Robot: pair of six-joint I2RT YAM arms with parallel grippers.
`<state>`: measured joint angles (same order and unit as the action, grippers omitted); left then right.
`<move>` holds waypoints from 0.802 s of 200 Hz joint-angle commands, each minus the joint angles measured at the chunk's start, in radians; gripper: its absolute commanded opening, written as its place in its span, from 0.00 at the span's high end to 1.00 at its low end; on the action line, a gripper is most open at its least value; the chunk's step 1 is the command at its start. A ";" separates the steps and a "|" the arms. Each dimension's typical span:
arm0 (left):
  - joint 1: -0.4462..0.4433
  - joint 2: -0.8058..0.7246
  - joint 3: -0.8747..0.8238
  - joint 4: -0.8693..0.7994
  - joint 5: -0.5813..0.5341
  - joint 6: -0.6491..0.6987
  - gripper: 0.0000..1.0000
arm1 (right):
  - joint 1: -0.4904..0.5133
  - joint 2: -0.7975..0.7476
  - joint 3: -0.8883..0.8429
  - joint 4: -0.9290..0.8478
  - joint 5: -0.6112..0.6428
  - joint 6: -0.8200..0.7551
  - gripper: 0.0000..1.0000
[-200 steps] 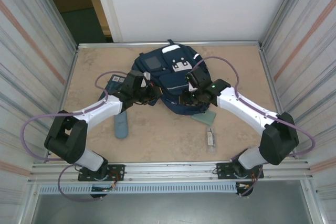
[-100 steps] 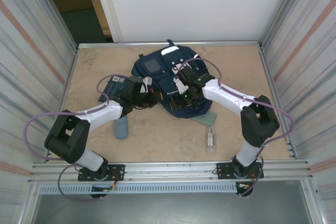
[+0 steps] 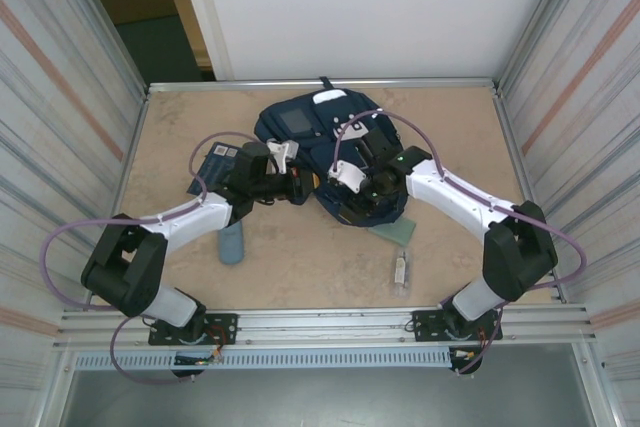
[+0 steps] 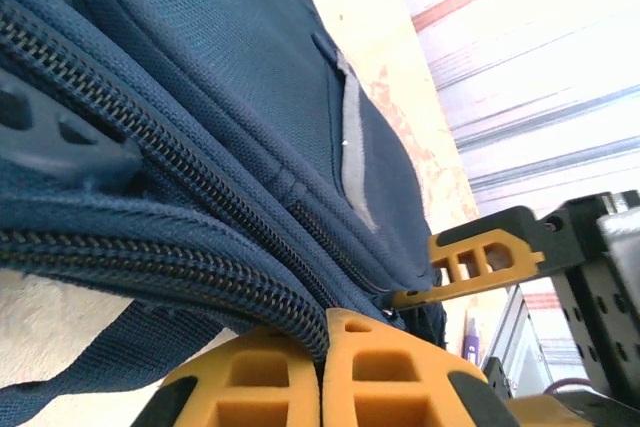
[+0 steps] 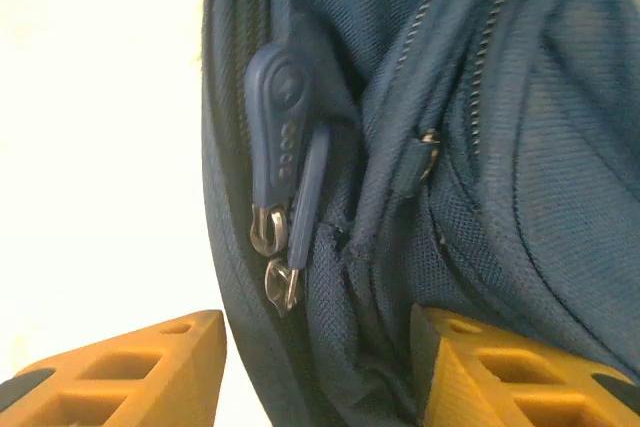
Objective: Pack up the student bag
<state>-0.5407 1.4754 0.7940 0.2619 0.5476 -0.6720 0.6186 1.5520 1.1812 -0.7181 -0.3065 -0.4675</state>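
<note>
Nearest the arm bases, the worktop (image 3: 300, 272) has loose stuff waiting: a small clear bottle (image 3: 401, 269), a blue-grey pouch (image 3: 231, 243) and a green flat piece (image 3: 395, 231) poking out from under the bag's near edge. A bit further in, both arms are working that same edge. The left end effector (image 3: 298, 187) has its fingers pressed together, pinching the zip seam of the student bag (image 3: 310, 142); the left wrist view shows the zipper track running right in between the pads. The right end effector (image 5: 320, 367) is spread, straddling a fold of navy fabric, with the two zipper pulls (image 5: 278, 162) hanging just ahead of it and not gripped yet. So this looks like the opening-the-bag step, with nothing packed so far: one side holds the seam taut and the other lines up on a pull. The next move probably calls for the right one to edge forward, close on a pull tab and drag it along the track while the left hangs on. Versus a second ago, both arms have shifted only a little and are still at the bag. The bag itself lies mid-worktop toward the far wall, with a dark booklet (image 3: 214, 161) off to its left.
</note>
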 commanded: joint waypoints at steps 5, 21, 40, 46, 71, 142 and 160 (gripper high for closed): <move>-0.015 -0.048 0.012 0.144 0.148 0.051 1.00 | -0.013 0.027 -0.017 0.012 -0.009 -0.256 0.49; -0.013 -0.050 0.020 0.141 0.150 0.053 1.00 | -0.009 0.044 -0.023 -0.003 0.020 -0.311 0.47; -0.015 -0.043 0.023 0.166 0.162 0.044 1.00 | -0.010 0.044 -0.061 0.050 0.062 -0.308 0.49; -0.015 -0.037 0.029 0.169 0.171 0.043 1.00 | -0.009 0.040 -0.078 0.092 0.067 -0.310 0.58; -0.015 -0.025 0.045 0.125 0.166 0.042 1.00 | -0.008 -0.018 -0.151 0.236 0.027 -0.300 0.89; 0.063 0.044 0.059 -0.151 -0.106 0.130 0.76 | 0.056 -0.208 -0.260 0.535 0.190 -0.274 1.00; 0.089 0.082 0.094 -0.191 -0.036 0.097 0.74 | 0.128 -0.172 -0.295 0.639 0.365 -0.315 1.00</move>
<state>-0.4816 1.5105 0.8387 0.1444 0.4900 -0.5735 0.6731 1.3853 0.9211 -0.2966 -0.1528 -0.7273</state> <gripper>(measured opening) 0.251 0.090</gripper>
